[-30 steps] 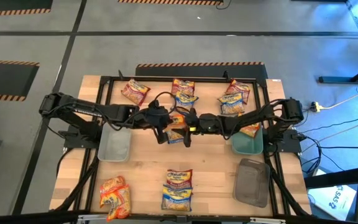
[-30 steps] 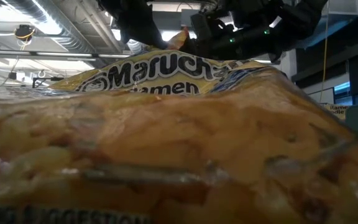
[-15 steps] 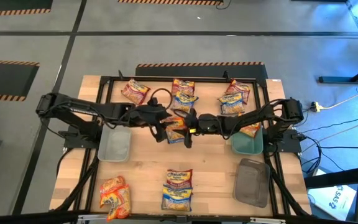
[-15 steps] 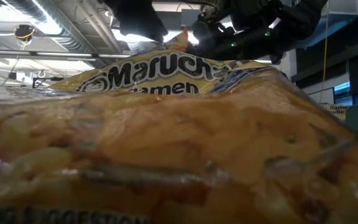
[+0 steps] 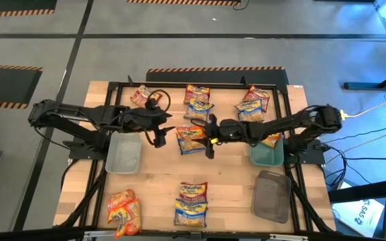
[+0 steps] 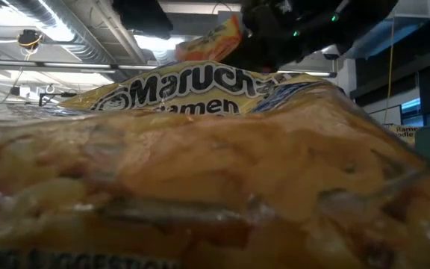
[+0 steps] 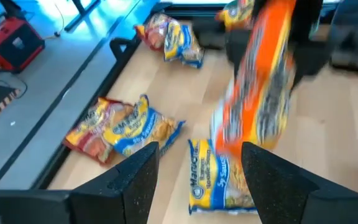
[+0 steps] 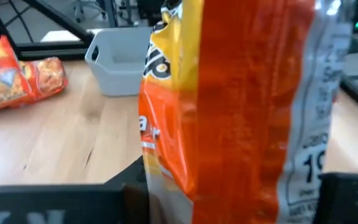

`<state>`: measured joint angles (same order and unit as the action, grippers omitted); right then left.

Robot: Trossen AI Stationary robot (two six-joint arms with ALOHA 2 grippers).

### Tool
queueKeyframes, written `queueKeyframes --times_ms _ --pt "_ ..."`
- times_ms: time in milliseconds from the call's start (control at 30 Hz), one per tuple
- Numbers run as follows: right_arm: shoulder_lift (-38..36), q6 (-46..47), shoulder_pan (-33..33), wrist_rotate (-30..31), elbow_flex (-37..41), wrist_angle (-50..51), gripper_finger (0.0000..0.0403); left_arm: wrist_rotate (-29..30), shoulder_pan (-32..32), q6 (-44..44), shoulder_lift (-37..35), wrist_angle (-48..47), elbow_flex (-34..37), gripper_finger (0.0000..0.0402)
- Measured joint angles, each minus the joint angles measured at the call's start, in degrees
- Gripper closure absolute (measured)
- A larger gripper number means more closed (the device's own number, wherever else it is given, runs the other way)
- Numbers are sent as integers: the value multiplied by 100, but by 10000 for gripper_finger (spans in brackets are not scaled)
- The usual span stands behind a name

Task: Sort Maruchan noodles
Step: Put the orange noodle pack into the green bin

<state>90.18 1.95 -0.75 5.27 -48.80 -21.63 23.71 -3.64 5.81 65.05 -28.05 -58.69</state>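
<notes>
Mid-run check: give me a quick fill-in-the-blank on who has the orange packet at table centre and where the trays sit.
1. The orange packet at table centre is held by the ____ end effector.
2. The left end effector, beside that packet, is ____.
3. In the high view, the clear tray lies under the ____ arm.
4. The grey tray sits on the same side of the table as the ____ tray.

Missing words: right; open; left; teal

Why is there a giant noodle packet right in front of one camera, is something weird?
Yes. In the low view a noodle packet lies right against the lens and hides nearly the whole table. Also odd: the right gripper holds an orange packet up in the air, while the left gripper is open beside it.
</notes>
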Motion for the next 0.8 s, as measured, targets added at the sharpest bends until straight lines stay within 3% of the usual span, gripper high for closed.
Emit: queueKeyframes --times_ms 200,367,500,667,800 --pt "-689 -238 2 457 1 909 276 33 -12 192 -247 626 1010 180" --pt "-911 -284 2 394 2 931 277 -13 -13 70 -270 2378 1830 181" --pt "-997 -346 2 320 5 898 277 -115 48 -360 -145 3293 2027 177" --pt "-991 -343 0 260 5 675 277 -1143 256 -385 -7 4117 2029 149" --pt "-908 -326 -44 3 5 236 277 -1540 385 -340 218 4423 2029 130"
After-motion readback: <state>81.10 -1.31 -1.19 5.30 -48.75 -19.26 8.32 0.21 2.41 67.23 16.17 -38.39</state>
